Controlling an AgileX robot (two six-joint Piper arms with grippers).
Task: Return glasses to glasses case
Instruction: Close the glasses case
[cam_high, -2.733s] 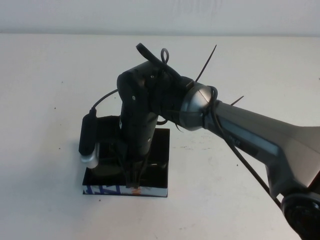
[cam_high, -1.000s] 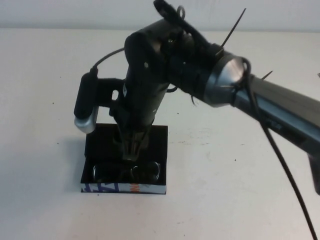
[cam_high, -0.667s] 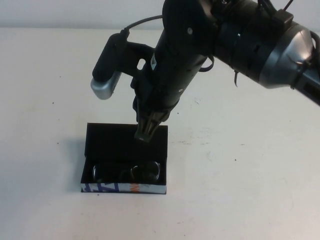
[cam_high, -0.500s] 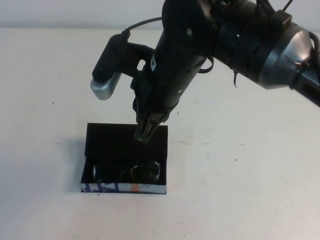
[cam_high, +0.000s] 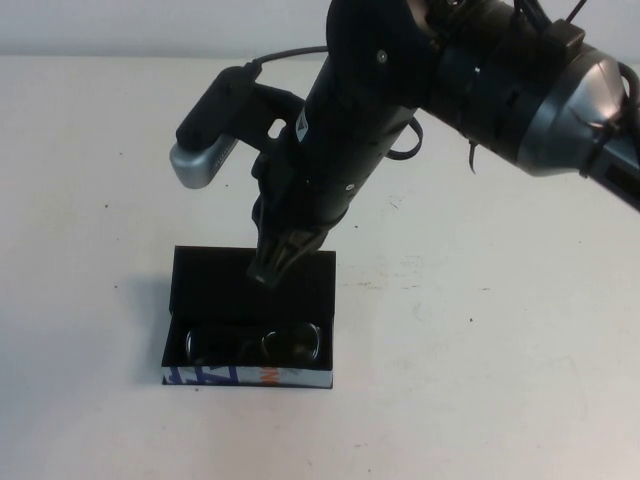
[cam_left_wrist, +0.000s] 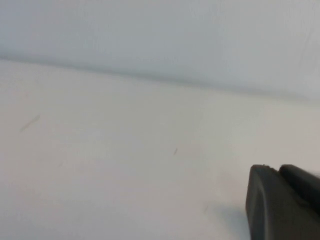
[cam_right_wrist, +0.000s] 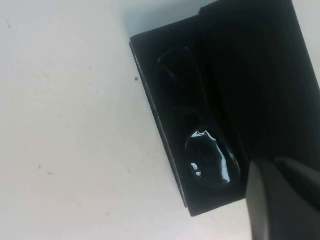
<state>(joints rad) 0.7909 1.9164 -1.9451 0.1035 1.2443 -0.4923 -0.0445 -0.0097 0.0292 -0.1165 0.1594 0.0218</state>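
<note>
The glasses case (cam_high: 215, 285) lies open on the table, its flat lid folded back and its light printed front side (cam_high: 250, 378) facing me. The dark-framed glasses (cam_high: 255, 343) lie inside the base, lenses glinting. My right gripper (cam_high: 266, 270) hangs above the lid, just behind the glasses, shut and empty. In the right wrist view the glasses (cam_right_wrist: 197, 135) rest in the case (cam_right_wrist: 260, 75) beside the right gripper (cam_right_wrist: 276, 169). My left gripper (cam_left_wrist: 277, 172) shows only in its wrist view, shut and empty over bare table.
The white table (cam_high: 480, 350) spreads around the case. The right arm's body and wrist camera (cam_high: 205, 145) loom over the area behind the case. A pale wall (cam_left_wrist: 160, 35) stands at the table's far edge.
My right gripper rose out of the case, leaving the glasses lying in the base. In the last half second its tip drifted slightly left over the lid.
</note>
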